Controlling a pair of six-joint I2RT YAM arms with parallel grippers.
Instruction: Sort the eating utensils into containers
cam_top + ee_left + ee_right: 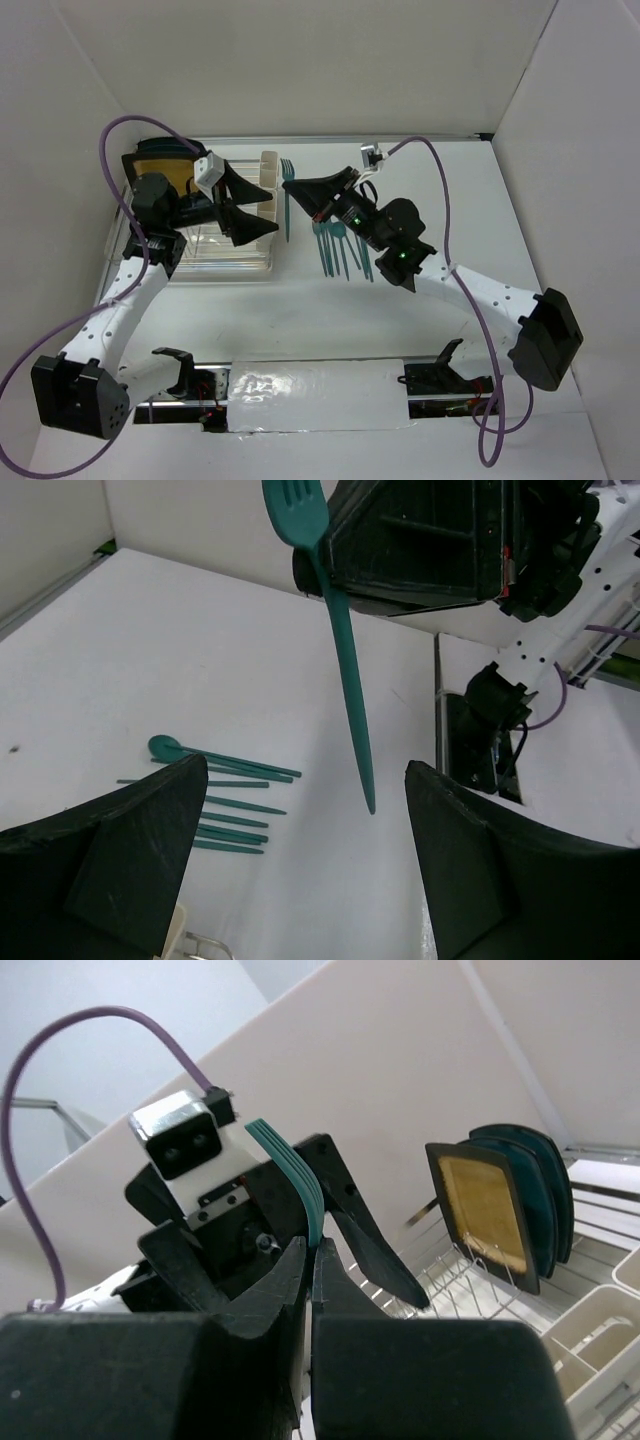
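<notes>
My right gripper (293, 186) is shut on a dark teal fork (286, 205) and holds it in the air, tines toward the back wall, just right of the rack. In the right wrist view the jaws (312, 1252) pinch the fork (297, 1172). My left gripper (262, 210) is open and empty, its fingers either side of the fork's handle but apart from it; in the left wrist view the fork (343, 640) hangs between the left fingers (110, 850). Several teal utensils (340, 250) lie on the table. A cream-white container (268, 168) stands at the rack's right end.
The wire dish rack (215, 255) sits at the left with a black-rimmed yellow plate and dark teal plates (160, 160) standing in it; they also show in the right wrist view (485, 1210), with cream containers (600, 1330) below them. Walls enclose the table at the back and both sides.
</notes>
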